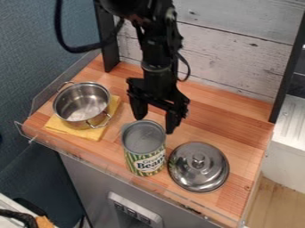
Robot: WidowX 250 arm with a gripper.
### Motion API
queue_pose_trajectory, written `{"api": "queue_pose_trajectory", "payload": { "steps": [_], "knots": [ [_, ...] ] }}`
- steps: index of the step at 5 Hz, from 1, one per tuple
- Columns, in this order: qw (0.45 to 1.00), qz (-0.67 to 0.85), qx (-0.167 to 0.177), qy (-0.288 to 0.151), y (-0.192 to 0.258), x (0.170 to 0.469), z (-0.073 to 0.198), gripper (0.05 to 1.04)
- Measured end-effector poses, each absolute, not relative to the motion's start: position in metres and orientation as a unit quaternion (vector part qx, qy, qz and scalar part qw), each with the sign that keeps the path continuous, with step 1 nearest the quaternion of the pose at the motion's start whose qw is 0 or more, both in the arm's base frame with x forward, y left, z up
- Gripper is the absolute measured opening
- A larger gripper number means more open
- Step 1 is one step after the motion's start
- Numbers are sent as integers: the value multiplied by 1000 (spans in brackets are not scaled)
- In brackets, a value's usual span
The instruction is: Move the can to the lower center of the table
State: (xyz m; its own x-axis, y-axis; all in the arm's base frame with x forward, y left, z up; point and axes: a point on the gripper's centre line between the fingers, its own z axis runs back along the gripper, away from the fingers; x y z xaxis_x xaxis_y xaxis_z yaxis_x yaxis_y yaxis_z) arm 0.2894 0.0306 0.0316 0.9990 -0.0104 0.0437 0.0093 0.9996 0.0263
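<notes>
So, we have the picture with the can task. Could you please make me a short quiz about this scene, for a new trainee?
1. What lies under the pot?
2. True or false: the lid lies beside the can, not on the pot.
3. Fill the gap with "open" or "shut": the gripper is ____.

Key: 1. a yellow cloth; 2. true; 3. open.
</notes>
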Motion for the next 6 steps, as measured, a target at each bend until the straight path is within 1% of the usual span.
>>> {"api": "queue_pose_trajectory", "payload": {
  "steps": [1, 2, 6],
  "knots": [
    [998, 1, 2, -61, 31, 302, 59, 1000],
    [997, -6, -7, -78, 30, 308, 75, 1000],
    [997, -9, -6, -77, 30, 308, 75, 1000]
  ]
}}
